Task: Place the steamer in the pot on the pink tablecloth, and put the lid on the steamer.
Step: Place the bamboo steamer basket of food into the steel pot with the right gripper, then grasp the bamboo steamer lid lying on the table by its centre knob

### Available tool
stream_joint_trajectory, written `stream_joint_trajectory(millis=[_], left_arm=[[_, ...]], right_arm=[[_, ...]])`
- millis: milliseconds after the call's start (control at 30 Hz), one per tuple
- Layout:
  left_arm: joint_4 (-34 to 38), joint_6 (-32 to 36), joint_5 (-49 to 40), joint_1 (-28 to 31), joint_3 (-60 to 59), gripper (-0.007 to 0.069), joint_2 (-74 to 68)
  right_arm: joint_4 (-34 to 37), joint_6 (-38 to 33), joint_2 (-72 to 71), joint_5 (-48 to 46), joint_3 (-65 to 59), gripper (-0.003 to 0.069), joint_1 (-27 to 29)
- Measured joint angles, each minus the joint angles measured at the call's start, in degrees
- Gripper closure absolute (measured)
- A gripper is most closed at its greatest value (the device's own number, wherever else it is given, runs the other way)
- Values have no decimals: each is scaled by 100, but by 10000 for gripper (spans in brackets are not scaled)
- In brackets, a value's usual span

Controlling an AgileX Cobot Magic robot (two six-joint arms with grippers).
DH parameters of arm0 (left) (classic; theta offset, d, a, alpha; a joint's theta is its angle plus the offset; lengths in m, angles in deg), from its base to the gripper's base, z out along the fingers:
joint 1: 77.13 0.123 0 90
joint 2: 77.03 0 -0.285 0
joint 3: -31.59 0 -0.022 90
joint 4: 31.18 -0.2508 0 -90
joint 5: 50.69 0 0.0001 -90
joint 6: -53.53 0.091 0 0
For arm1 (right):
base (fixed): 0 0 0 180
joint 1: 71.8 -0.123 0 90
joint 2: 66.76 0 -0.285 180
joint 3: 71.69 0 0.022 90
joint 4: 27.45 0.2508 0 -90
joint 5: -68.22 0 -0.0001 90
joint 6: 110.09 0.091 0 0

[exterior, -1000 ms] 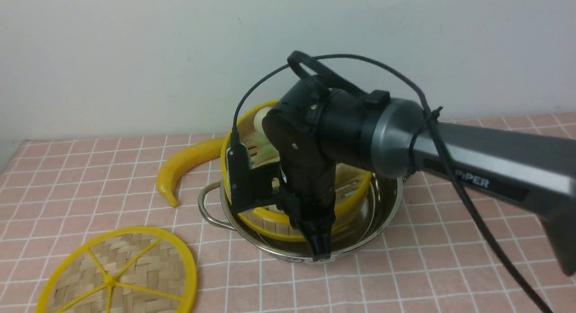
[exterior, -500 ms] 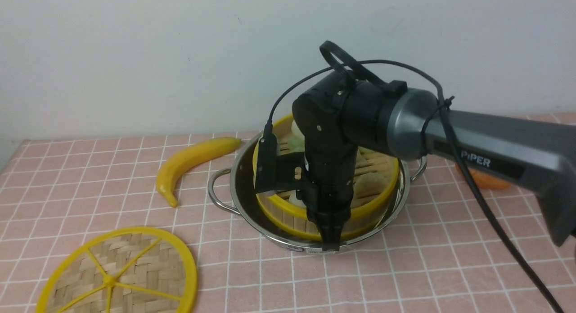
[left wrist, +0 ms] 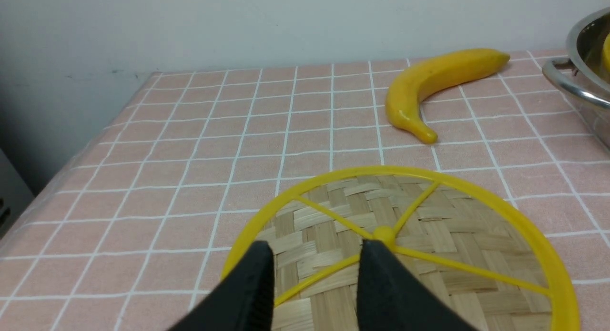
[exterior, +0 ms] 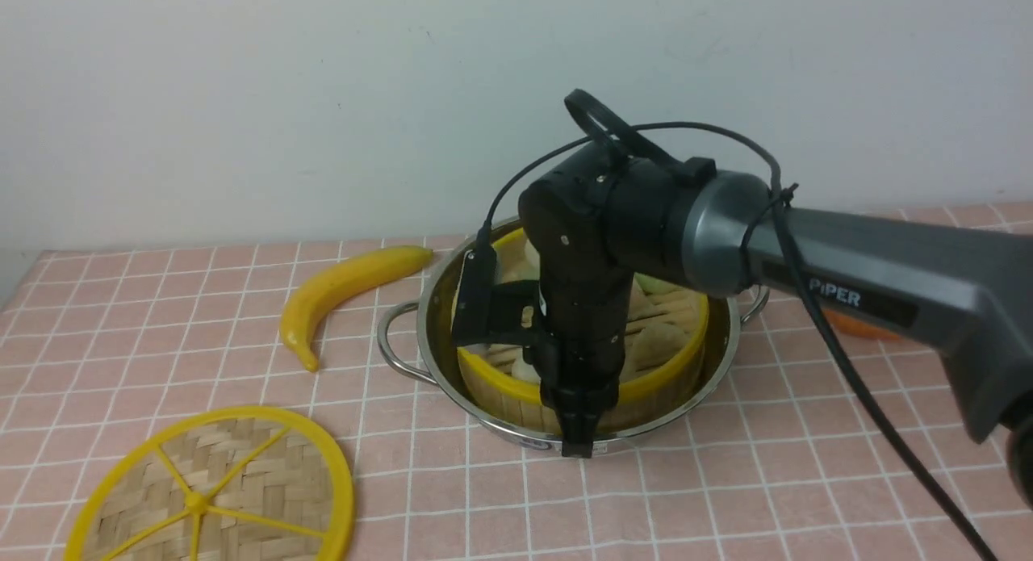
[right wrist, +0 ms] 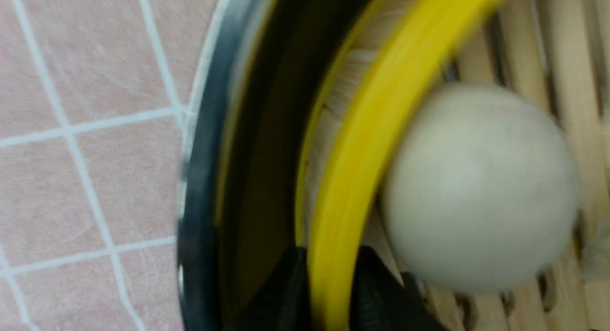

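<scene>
Steamer [exterior: 674, 366] has dropped level into pot [exterior: 721, 355]. Right gripper [exterior: 577, 444] straddles its rim, grip unclear. Left gripper [left wrist: 314, 255] gapes short of lid [left wrist: 429, 226].

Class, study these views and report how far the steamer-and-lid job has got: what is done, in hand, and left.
Done: the steamer sits inside the pot on the pink tablecloth. In hand: the right end effector straddles the steamer's yellow rim; blur hides whether it grips. Left: the lid lies flat on the cloth, not yet on the steamer, with the open left end effector held back from it.
</scene>
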Motion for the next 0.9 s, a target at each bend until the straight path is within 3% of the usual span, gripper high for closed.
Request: stream_joint_trajectory(millis=[267, 567, 700, 733, 767, 900], left_arm=[[0, 0, 0, 0, 0, 382, 0], [0, 0, 0, 0, 0, 382, 0], [0, 0, 0, 0, 0, 382, 0], [0, 0, 0, 0, 0, 382, 0], [0, 0, 0, 0, 0, 382, 0], [0, 0, 0, 0, 0, 382, 0]], right_arm=[[40, 465, -45, 86, 26, 219, 5], [138, 1099, -845, 76, 38, 177, 5], [274, 1845, -1476, 68, 37, 364, 5], [417, 2192, -1749, 64, 37, 543, 5], [510, 2469, -1934, 62, 37, 614, 5], [1074, 3198, -2465, 62, 37, 673, 5]])
